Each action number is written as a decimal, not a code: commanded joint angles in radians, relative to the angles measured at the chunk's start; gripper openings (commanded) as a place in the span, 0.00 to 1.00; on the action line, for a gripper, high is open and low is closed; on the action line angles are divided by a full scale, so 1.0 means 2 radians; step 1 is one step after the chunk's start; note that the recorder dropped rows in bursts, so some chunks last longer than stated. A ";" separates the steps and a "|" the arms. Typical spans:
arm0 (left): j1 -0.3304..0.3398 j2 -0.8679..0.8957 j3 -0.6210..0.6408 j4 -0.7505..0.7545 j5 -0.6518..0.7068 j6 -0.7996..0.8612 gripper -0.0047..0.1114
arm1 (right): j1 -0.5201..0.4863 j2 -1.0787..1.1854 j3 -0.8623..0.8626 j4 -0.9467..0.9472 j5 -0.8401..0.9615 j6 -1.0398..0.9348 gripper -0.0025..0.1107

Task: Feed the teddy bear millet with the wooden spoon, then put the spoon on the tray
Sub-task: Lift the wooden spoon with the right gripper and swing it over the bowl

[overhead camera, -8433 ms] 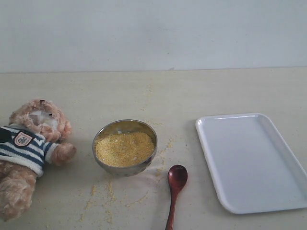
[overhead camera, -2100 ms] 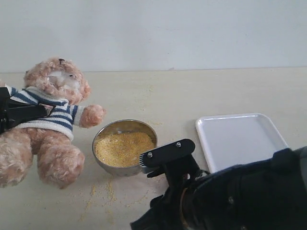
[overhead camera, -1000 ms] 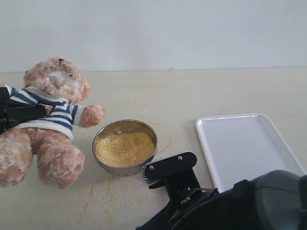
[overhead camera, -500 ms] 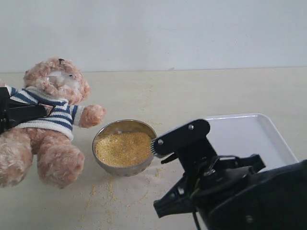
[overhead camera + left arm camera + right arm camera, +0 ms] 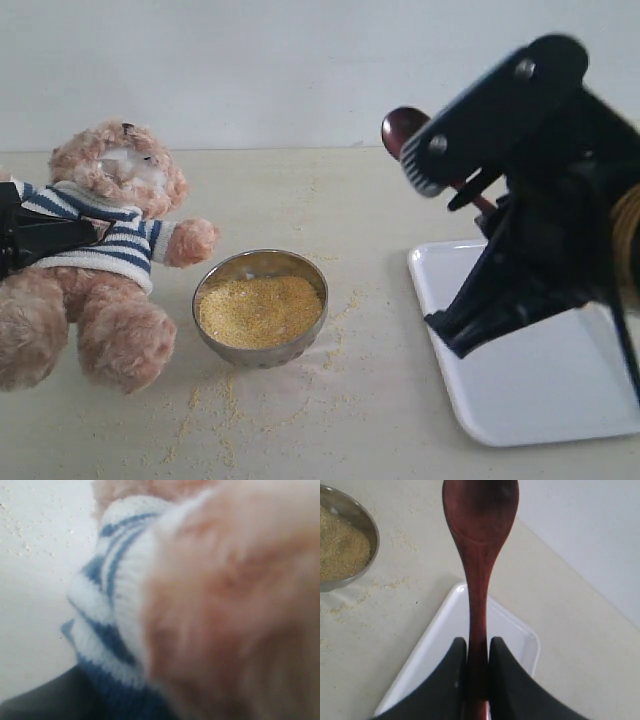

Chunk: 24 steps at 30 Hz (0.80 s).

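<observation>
I see the teddy bear (image 5: 100,250) sitting up at the desk's left edge, millet (image 5: 258,308) heaped mid-desk, wooden spoon (image 5: 479,555) aloft by the right-edge tray (image 5: 540,390).

Shows a teddy bear (image 5: 100,260) sitting upright at the left of the frame, clamped at its striped shirt by the left gripper (image 5: 50,235) at the left edge. Has a steel bowl (image 5: 260,345) heaped with millet (image 5: 258,308) low in the middle, loose grains (image 5: 215,400) strewn on the table (image 5: 350,200) around it. Finds the right gripper (image 5: 445,160) large at the right, covering part of a white tray (image 5: 530,405), pinching a dark spoon (image 5: 403,127) poking up at upper middle.
</observation>
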<state>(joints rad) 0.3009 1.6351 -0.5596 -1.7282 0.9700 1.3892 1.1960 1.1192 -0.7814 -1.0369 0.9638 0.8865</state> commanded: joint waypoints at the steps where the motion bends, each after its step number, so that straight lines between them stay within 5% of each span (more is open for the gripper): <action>1: -0.003 -0.003 0.000 -0.008 0.006 0.003 0.08 | 0.000 -0.013 -0.080 0.029 0.049 -0.133 0.02; 10: -0.003 -0.002 0.000 -0.008 0.002 0.002 0.08 | 0.000 0.127 -0.242 0.028 0.074 -0.493 0.02; 15: -0.003 -0.002 0.000 -0.008 0.002 0.002 0.08 | -0.007 0.186 -0.242 0.035 0.043 -0.501 0.02; 20: -0.003 -0.002 0.000 -0.008 0.002 0.003 0.08 | -0.088 0.214 -0.242 0.059 -0.004 -0.500 0.02; 24: -0.003 -0.002 0.000 -0.008 -0.003 0.003 0.08 | -0.105 0.214 -0.242 0.098 -0.038 -0.506 0.02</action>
<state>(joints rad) 0.3009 1.6351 -0.5596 -1.7282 0.9657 1.3892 1.0012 1.5506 -1.2562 -0.8841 0.9364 -0.1139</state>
